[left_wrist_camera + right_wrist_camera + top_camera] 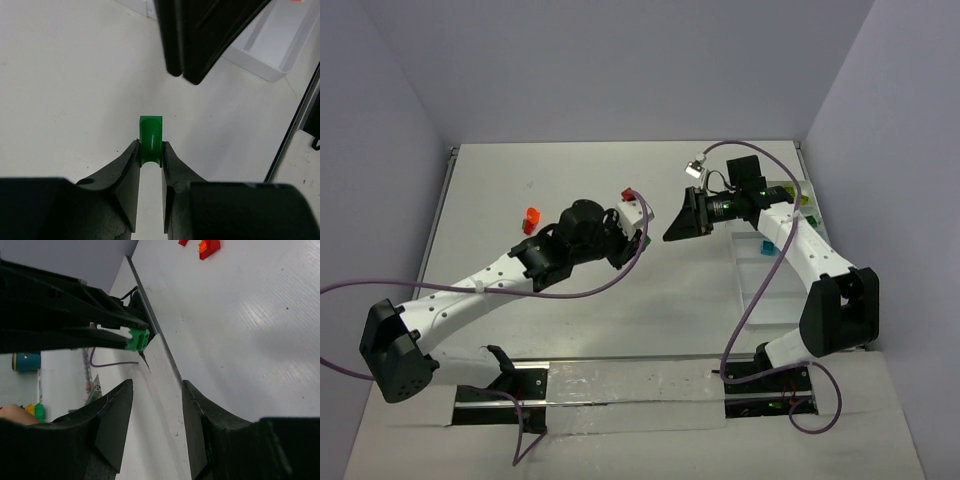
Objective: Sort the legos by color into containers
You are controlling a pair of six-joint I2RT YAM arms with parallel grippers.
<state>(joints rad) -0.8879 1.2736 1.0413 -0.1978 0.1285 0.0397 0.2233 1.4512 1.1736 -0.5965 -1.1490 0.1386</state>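
Note:
My left gripper [150,151] is shut on a dark green lego [150,136], held above the table near its middle. In the top view the left gripper [642,240] points right at my right gripper [669,232], a short gap apart. In the right wrist view that gripper [156,386] stands open with nothing between its fingers, and the green lego [137,339] hangs ahead of it in the left gripper's fingers [75,315]. The white containers tray [760,290] lies at the right under the right arm, with a teal lego [767,246] and a lime one [810,220] in it.
A red lego [628,194] lies just behind the left gripper. An orange-red lego [531,218] lies on the table at the left. Purple cables trail from both arms. Walls close in the table on the left, back and right.

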